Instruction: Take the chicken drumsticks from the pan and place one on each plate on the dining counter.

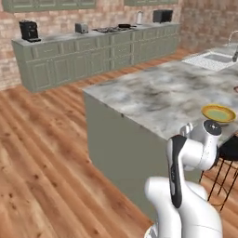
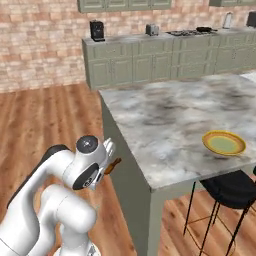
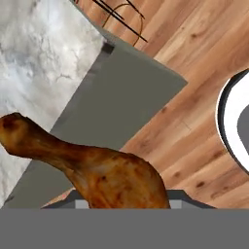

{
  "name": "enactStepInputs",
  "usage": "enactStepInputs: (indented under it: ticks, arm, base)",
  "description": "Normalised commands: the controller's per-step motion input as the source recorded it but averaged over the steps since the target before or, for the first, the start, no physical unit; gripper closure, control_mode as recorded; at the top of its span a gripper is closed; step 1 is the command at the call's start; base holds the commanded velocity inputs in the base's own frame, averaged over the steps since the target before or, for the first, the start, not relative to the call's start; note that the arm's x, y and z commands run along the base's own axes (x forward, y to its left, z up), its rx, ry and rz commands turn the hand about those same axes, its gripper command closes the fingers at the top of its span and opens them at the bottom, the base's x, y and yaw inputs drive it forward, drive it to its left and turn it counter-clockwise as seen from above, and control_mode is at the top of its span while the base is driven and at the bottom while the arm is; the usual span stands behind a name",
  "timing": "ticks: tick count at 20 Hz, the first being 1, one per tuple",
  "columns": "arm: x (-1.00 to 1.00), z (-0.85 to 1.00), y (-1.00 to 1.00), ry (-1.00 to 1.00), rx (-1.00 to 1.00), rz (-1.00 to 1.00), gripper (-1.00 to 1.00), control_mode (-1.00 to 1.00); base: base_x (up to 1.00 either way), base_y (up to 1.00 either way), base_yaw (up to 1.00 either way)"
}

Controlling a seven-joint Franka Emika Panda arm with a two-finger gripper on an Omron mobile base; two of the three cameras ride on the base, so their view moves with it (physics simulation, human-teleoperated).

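Pincer: the pincer (image 2: 109, 159), at lower left of the right base view, is closed on a chicken drumstick (image 3: 92, 168); in the hand view the thick meaty end sits at bottom centre against the pincer and the thin bone end reaches to the left edge.
Drumstick, right base view: a small orange-brown sliver (image 2: 113, 165) pokes out beside the white hand, just off the near corner of the bench (image 2: 165, 120); it appears to hang over the wooden floor (image 2: 45, 120), though the angle is poor.
Bench: grey-white marble slab on a grey-green base, filling the middle and right of both base views.
Plate: a yellow plate (image 2: 224, 143) with a pale green centre lies on the bench near its front edge, at right, well apart from the pincer.
Stool: a black stool (image 2: 227, 192) stands under the bench edge below the plate.
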Motion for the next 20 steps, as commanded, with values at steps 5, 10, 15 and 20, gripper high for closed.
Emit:
enactStepInputs:
  ticks: [5,10,15,20]
  arm:
    - [0.00,0.00,0.00,0.00,0.00,0.00,1.00,1.00]
    - [0.00,0.00,0.00,0.00,0.00,0.00,1.00,1.00]
    - [0.00,0.00,0.00,0.00,0.00,0.00,1.00,1.00]
    - [0.00,0.00,0.00,0.00,0.00,0.00,1.00,1.00]
  base:
    - [-0.60,-1.00,0.53]
    - [-0.22,-1.00,0.45]
    - [0.25,-1.00,0.38]
    - [0.09,-1.00,0.35]
